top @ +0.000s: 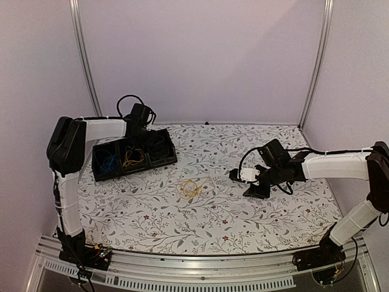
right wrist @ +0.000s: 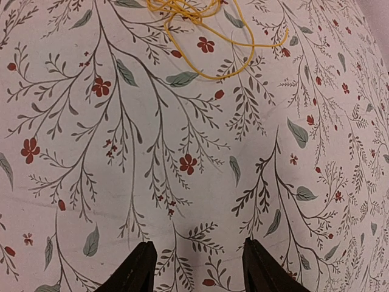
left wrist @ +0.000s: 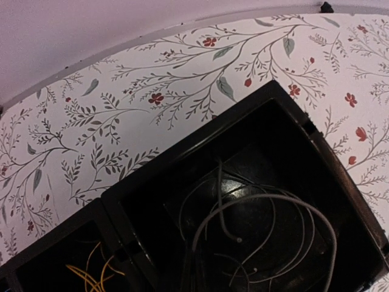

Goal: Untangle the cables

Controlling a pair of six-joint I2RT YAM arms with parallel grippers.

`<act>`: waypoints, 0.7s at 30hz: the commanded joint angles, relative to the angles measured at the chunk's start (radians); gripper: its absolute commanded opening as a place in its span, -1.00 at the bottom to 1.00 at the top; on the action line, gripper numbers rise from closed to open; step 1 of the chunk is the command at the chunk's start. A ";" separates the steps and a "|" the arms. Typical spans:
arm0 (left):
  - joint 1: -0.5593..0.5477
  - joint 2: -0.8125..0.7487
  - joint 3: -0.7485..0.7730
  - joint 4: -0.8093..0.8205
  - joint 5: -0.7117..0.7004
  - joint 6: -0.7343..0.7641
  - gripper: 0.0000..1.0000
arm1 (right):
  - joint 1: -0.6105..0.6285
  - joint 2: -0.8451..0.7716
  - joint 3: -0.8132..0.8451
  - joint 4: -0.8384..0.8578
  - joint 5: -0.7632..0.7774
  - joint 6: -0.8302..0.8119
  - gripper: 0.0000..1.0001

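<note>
Right gripper (right wrist: 199, 246) hovers low over the flowered table (right wrist: 121, 152), fingers apart with nothing between them. A loose yellow cable (right wrist: 206, 18) lies on the table just ahead of it. Left gripper (top: 147, 137), closed, hangs over the right end of a black tray (top: 97, 176). The tray's compartments hold a blue cable (top: 108, 162), an orange cable (top: 132, 159) and a grey cable (left wrist: 267, 225), one in each.
</note>
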 commanded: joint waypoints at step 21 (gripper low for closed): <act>-0.070 0.161 0.253 -0.170 -0.107 0.205 -0.77 | -0.004 -0.012 -0.005 -0.004 0.007 -0.003 0.05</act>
